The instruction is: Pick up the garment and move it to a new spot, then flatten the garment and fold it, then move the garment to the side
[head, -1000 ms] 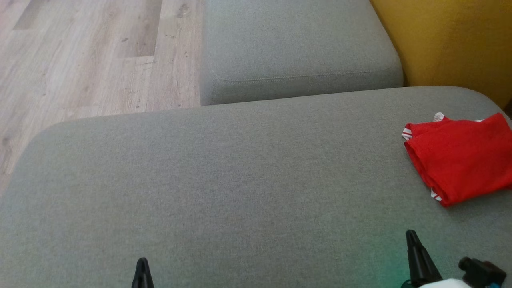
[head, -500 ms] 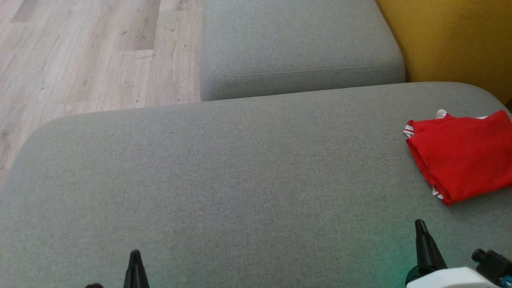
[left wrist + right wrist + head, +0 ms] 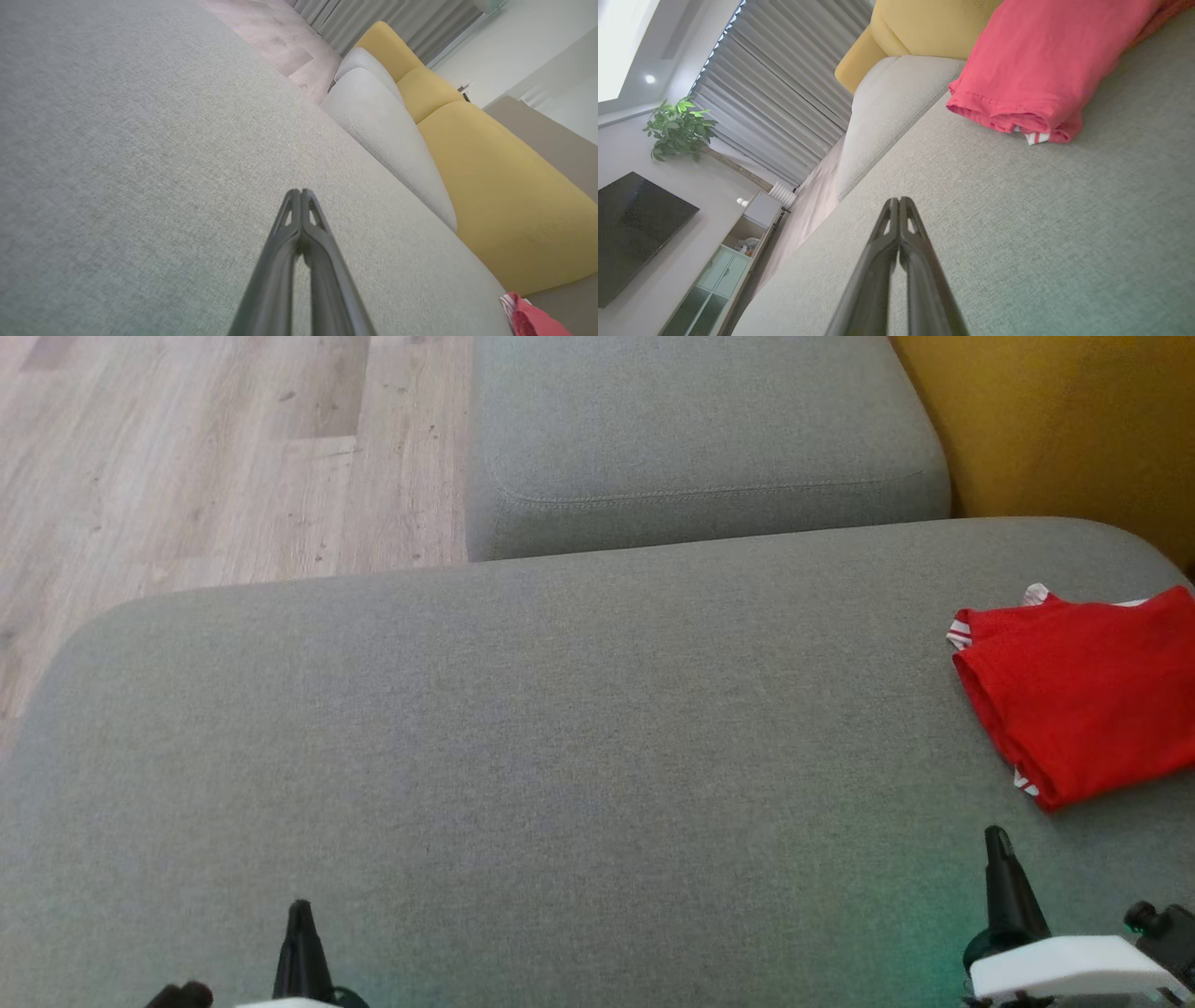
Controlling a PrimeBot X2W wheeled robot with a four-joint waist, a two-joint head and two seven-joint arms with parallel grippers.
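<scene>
Garment (image 3: 1074, 695) is running off the right edge in the head view, so its right-hand outline is going unrecorded. Its top fold is covering the layers beneath, and striped trim (image 3: 959, 635) is peeking out at the left corner. The left wrist view is cropping it to a red scrap; the right wrist view is cutting it at top and right. The bottom edge is clipping left gripper (image 3: 300, 910) and right gripper (image 3: 997, 840). Items on the cabinet (image 3: 738, 261) shelf are reading too small to identify.

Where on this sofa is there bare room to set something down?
Bare: the near cushion from its left edge by the floor across to the red garment, and the far cushion. Crowded only at the right end, where the garment lies.
</scene>
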